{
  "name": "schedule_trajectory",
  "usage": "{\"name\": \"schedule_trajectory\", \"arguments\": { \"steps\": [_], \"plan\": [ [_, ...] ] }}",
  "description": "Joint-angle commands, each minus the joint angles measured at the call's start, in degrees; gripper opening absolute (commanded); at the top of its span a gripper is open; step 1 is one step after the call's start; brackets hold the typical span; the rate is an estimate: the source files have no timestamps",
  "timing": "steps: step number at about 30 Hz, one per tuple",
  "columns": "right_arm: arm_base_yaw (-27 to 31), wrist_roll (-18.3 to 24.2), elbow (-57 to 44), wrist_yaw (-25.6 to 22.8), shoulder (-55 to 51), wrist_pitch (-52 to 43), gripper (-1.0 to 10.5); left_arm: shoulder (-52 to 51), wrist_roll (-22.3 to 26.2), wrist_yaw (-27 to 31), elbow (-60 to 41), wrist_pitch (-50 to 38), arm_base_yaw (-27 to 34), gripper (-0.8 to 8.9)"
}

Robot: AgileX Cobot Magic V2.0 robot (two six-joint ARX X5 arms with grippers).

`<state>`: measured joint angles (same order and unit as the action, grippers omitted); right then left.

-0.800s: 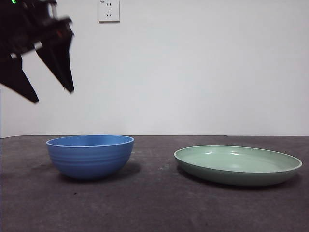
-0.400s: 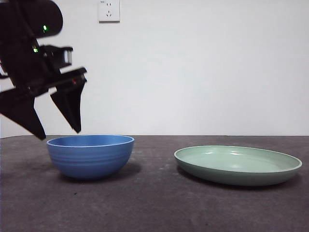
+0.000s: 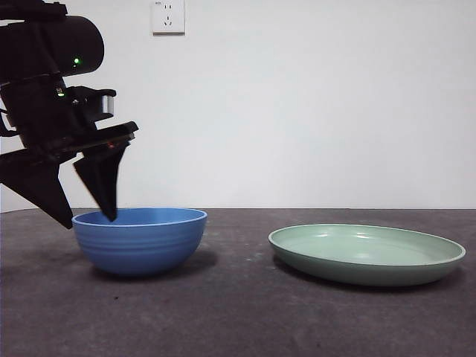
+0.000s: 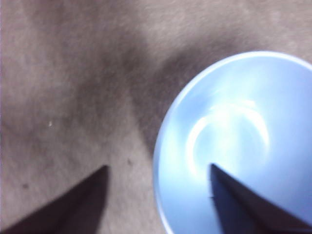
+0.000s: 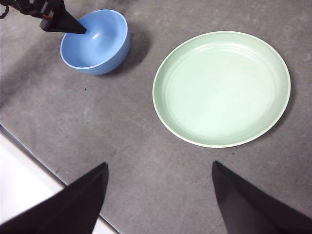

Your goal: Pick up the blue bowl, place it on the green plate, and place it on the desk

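Observation:
The blue bowl [image 3: 140,239] stands upright on the desk [image 3: 238,312] at the left; it also shows in the left wrist view [image 4: 234,146] and the right wrist view [image 5: 95,41]. My left gripper [image 3: 89,217] is open and straddles the bowl's left rim, one jaw inside the bowl and one outside. In the left wrist view [image 4: 158,168] the rim runs between the jaws. The green plate [image 3: 366,253] lies empty on the desk at the right, also in the right wrist view [image 5: 222,87]. My right gripper [image 5: 158,168] is open and empty, high above the desk near its front edge.
A white wall socket [image 3: 167,16] is on the wall behind. The desk's edge and a white floor strip [image 5: 24,180] show in the right wrist view. Bare desk lies between bowl and plate.
My left gripper has come down from the upper left and now has its jaws astride the bowl's left rim. The bowl and plate have not moved.

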<state>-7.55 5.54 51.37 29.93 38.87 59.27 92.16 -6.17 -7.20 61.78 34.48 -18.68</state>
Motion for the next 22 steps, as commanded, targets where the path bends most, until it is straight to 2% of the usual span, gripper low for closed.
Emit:
{"name": "schedule_trajectory", "arguments": {
  "steps": [1,3,9,16,20,22],
  "plan": [
    [-0.2,-0.6,1.1,0.0,0.3,-0.6,3.4,1.3,-1.7,0.7,1.2,0.4,-0.4,2.39],
    [-0.2,-0.6,1.1,0.0,0.3,-0.6,3.4,1.6,-2.1,1.2,1.2,0.3,-0.5,2.28],
    [-0.2,-0.6,1.1,0.0,0.3,-0.6,3.4,1.6,-2.3,1.2,1.2,0.2,-0.5,1.15],
    [-0.2,-0.7,1.1,0.0,0.3,-0.6,3.4,1.6,-2.5,1.2,1.2,0.2,-0.5,1.06],
    [-0.2,-0.7,1.1,0.0,0.3,-0.6,3.4,1.6,-2.5,1.2,1.2,0.2,-0.5,0.15],
    [-0.2,-0.7,1.1,0.0,0.3,-0.6,3.4,1.6,-2.5,1.2,1.2,0.2,-0.5,0.1]
  ]
}}
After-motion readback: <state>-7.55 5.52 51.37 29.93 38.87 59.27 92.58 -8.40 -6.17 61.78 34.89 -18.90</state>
